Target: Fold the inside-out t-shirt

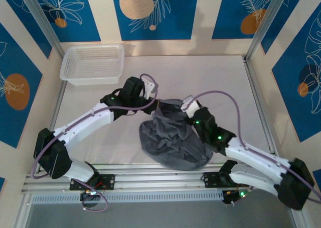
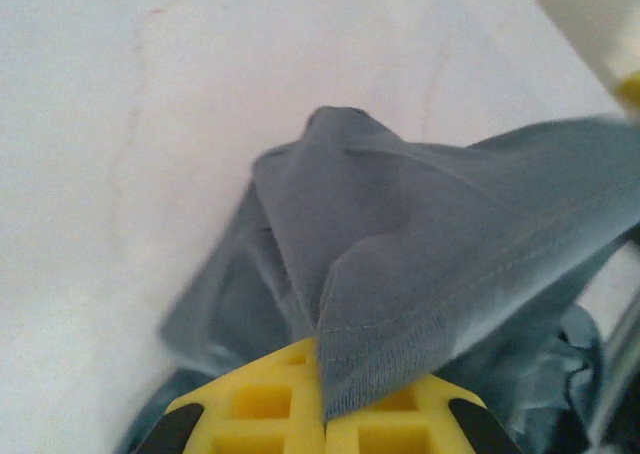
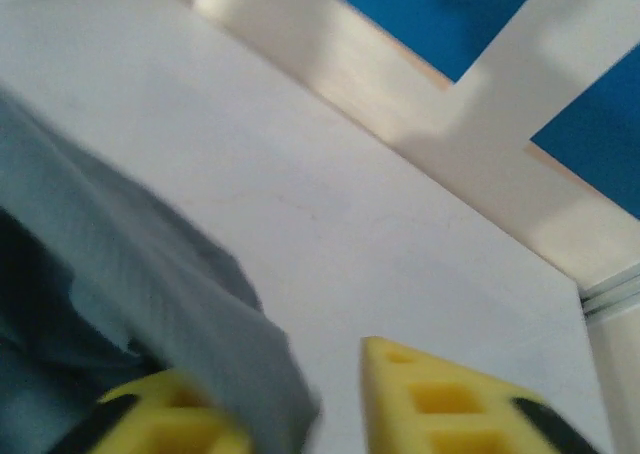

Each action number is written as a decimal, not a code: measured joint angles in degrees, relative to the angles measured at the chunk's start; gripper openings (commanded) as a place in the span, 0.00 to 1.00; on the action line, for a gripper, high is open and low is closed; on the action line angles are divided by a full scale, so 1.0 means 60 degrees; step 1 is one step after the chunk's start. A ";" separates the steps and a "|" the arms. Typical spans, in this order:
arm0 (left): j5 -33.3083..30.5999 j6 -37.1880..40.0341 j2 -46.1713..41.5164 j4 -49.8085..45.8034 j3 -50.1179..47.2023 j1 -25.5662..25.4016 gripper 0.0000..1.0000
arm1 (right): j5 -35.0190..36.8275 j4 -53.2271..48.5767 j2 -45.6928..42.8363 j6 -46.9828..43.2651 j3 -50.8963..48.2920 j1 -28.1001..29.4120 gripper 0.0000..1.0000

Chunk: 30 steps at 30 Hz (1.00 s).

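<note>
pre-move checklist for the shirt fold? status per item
1. Hold of left gripper on t-shirt: ok, fingers shut on a stitched edge.
2. Hold of right gripper: not ok, its fingers stand apart, fabric only draped over one.
3. Shirt spread flat: not ok, bunched in a heap between the arms.
4. Which edge is pinched, sleeve or bottom hem: cannot tell.
5. White basket apart from the shirt: ok, at the far left corner.
</note>
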 measured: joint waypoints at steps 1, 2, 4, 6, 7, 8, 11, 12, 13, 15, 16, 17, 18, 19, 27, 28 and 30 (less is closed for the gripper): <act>-0.0317 0.0164 0.0000 -0.0208 0.0138 -0.0004 0.00 | -0.0324 -0.0222 -0.0342 0.0284 0.0007 -0.0153 0.00; -0.0590 0.0306 0.0000 -0.0368 0.0266 -0.0007 0.00 | -0.0685 -0.0463 -0.0579 0.0557 0.0022 -0.0251 0.00; -0.1162 0.0525 0.0000 -0.0667 0.0517 -0.0040 0.00 | -0.1504 -0.0936 -0.0721 0.1078 0.0095 -0.0317 0.00; -0.1858 0.0659 0.0000 -0.0925 0.0721 -0.0055 0.00 | -0.2575 -0.1428 -0.0659 0.1581 0.0273 -0.0306 0.00; -0.2237 0.0696 -0.0011 -0.1035 0.0783 -0.0055 0.00 | -0.3206 -0.1585 -0.0583 0.1934 0.0423 -0.0251 0.00; -0.2692 0.0692 -0.0055 -0.1107 0.0790 -0.0055 0.00 | -0.3854 -0.1581 -0.0466 0.2317 0.0579 -0.0171 0.00; -0.3974 0.0535 -0.0372 -0.1260 0.0663 -0.0044 0.15 | -0.5643 -0.0823 0.0259 0.3384 0.1024 0.0412 0.16; -0.4335 0.0437 -0.0586 -0.1209 0.0510 -0.0033 0.24 | -0.6058 -0.0423 0.0656 0.3679 0.1162 0.0718 0.26; -0.4754 0.0277 -0.0947 -0.1093 0.0233 -0.0011 0.32 | -0.6477 0.0084 0.1191 0.3978 0.1373 0.1137 0.36; -0.5337 0.0051 -0.1880 -0.0645 -0.0535 0.0044 0.47 | -0.7082 0.0601 0.2382 0.4266 0.1912 0.1898 0.48; -0.5544 -0.0004 -0.2466 -0.0379 -0.1024 0.0073 0.56 | -0.7257 0.0674 0.2914 0.4328 0.2211 0.2197 0.52; -0.5701 -0.0080 -0.3056 -0.0146 -0.1479 0.0095 0.64 | -0.7406 0.0678 0.3304 0.4375 0.2459 0.2441 0.55; -0.5821 -0.0124 -0.3603 0.0106 -0.1891 0.0098 0.69 | -0.7479 0.0667 0.3472 0.4430 0.2586 0.2554 0.57; -0.5890 -0.0102 -0.4255 0.0393 -0.2364 0.0113 0.72 | -0.7493 0.0641 0.3486 0.4543 0.2626 0.2554 0.61; -0.4153 -0.0004 -0.4197 0.0882 -0.2044 0.0131 0.70 | -0.6983 0.0069 0.0335 0.7894 0.1421 -0.1814 0.63; -0.3716 -0.0033 -0.3399 0.0787 -0.1475 0.0036 0.70 | -0.6918 -0.0401 0.0069 0.8426 0.1308 -0.2623 0.62; -0.3016 -0.0004 -0.1712 0.0466 -0.0120 -0.0280 0.72 | -0.7129 -0.1377 -0.0066 0.9082 0.1271 -0.3912 0.63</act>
